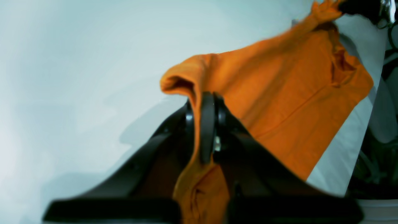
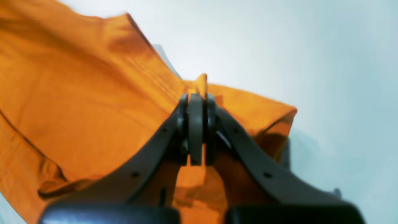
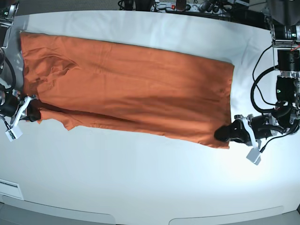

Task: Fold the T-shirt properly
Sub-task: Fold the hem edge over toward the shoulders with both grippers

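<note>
Lying stretched across the white table (image 3: 140,178), the orange T-shirt (image 3: 131,89) forms a long band that runs from the table's left side to its right side in the base view, with the far long edge near the back of the table and the near long edge slanting down toward the right.

Both claws are clamped on that near edge. The left gripper (image 1: 207,130) pinches the shirt's near right corner as the base view shows it; its jaws are pressed together with a fold of orange cloth caught between them and bunching up over the fingertips. The right gripper (image 2: 196,124) bites the opposite end of the same edge, at the shirt's near left corner, jaws closed narrow with a small peak of fabric poking up past the tips.

Cables (image 3: 260,89) hang beside the left arm, off the shirt's right end.
</note>
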